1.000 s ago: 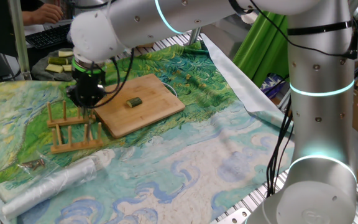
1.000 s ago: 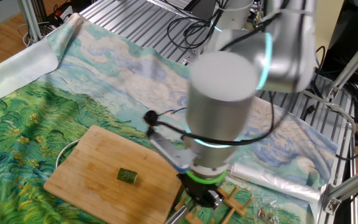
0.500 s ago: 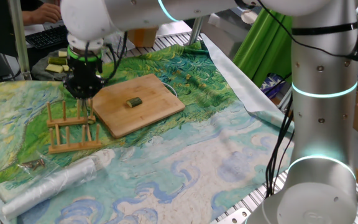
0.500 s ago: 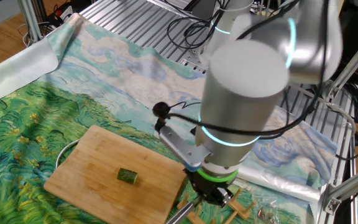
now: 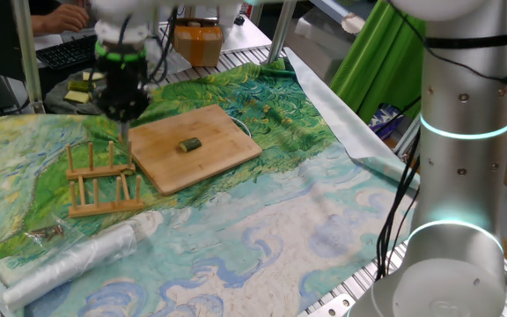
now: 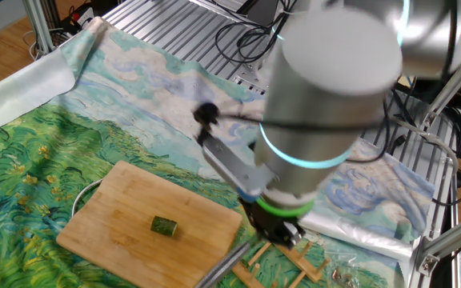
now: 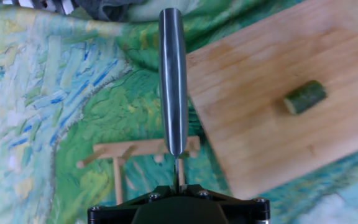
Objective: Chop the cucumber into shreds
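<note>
Hanging above the rack (image 5: 104,180), the gripper (image 5: 123,114) clamps a knife (image 5: 125,132); the cucumber (image 5: 190,144) lies on the board (image 5: 218,154) at its four o'clock. From the other side, the cucumber (image 6: 163,227) sits at the gripper's (image 6: 274,236) nine o'clock. Seen from the hand, the knife (image 7: 173,81) points up, cucumber (image 7: 305,97) at three o'clock.

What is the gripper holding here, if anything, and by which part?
The gripper is shut on a knife, gripping one end; the long metal part hangs down over the wooden rack.

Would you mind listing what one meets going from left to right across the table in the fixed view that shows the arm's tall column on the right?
Clear plastic roll → wooden rack → wooden board, with the cucumber on it → the arm's column.
</note>
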You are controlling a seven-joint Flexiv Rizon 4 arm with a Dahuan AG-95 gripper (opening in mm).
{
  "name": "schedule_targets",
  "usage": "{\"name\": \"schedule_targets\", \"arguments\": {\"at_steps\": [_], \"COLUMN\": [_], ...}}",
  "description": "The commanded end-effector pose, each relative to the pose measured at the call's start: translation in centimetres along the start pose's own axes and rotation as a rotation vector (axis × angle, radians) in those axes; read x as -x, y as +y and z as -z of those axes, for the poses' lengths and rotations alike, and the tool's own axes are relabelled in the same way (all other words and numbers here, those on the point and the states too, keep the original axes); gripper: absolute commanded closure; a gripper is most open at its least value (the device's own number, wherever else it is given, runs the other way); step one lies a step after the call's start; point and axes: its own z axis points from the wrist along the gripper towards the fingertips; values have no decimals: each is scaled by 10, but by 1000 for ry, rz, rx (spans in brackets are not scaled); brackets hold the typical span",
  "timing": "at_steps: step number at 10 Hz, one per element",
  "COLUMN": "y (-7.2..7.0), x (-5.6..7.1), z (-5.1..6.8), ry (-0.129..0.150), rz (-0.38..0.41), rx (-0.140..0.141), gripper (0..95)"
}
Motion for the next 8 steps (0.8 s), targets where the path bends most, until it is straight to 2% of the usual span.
{"name": "schedule_targets", "arguments": {"at_steps": [1, 3, 4, 5, 6, 8], "y": [-23, -41, -53, -59, -74, -94], "x": [15, 36, 53, 62, 79, 99], "z": [12, 10, 7, 4, -3, -13], "ry": [8, 5, 2, 0, -3, -13], "rz": [73, 132, 172, 191, 231, 288], "rx": [-4, -6, -6, -6, -12, -8], "gripper": [950, 950, 950, 950, 950, 950]}}
